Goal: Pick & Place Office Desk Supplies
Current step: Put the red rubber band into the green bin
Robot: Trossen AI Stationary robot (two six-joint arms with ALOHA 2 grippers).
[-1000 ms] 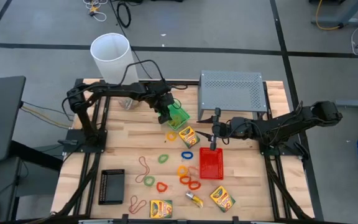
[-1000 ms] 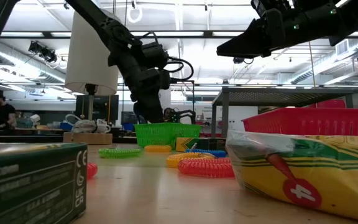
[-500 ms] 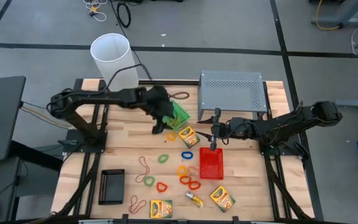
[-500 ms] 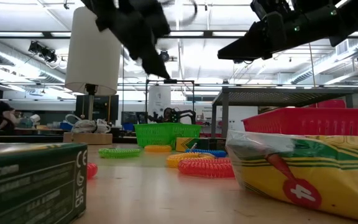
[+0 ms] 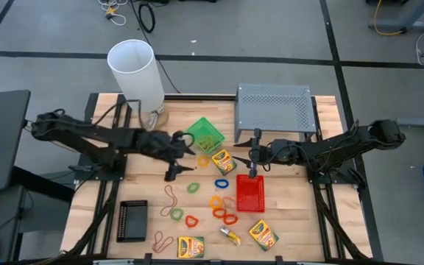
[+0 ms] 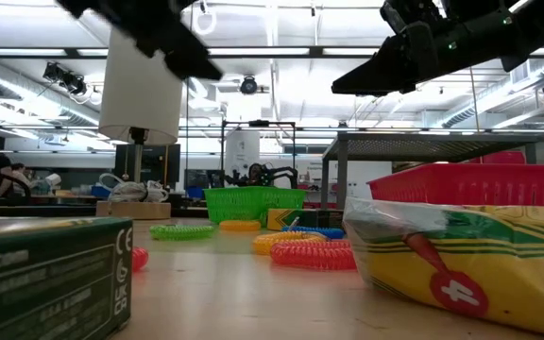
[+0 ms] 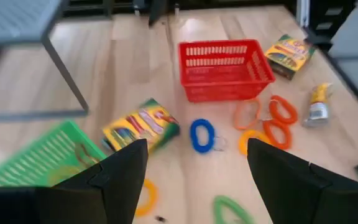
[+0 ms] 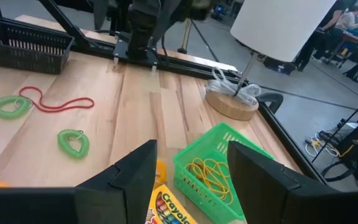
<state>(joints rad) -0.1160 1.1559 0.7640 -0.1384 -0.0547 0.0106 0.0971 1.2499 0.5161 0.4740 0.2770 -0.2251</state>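
Both grippers gape empty: the left gripper (image 5: pixel 177 168) has withdrawn from the green mesh plastic tray (image 5: pixel 206 134), now holding tan rubber bands (image 8: pixel 209 172), suggesting that placement is finished.

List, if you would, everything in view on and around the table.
White cylinder: one, back-left corner.
Grey riser: one, back right.
Green tray: one, left of riser, holding tan bands.
Red tray: one, centre.
Black tray: one, front left.
Crayon boxes: three, yellow-green, one central, two front.
Loop bands: about eight, mixed colours, scattered centrally.
Rubber bands: two, reddish-tan, left of loops.
Small bottle: one, yellow, front.
Left end effector: open, empty, left of green tray.
Right end effector: open, empty, behind red tray.
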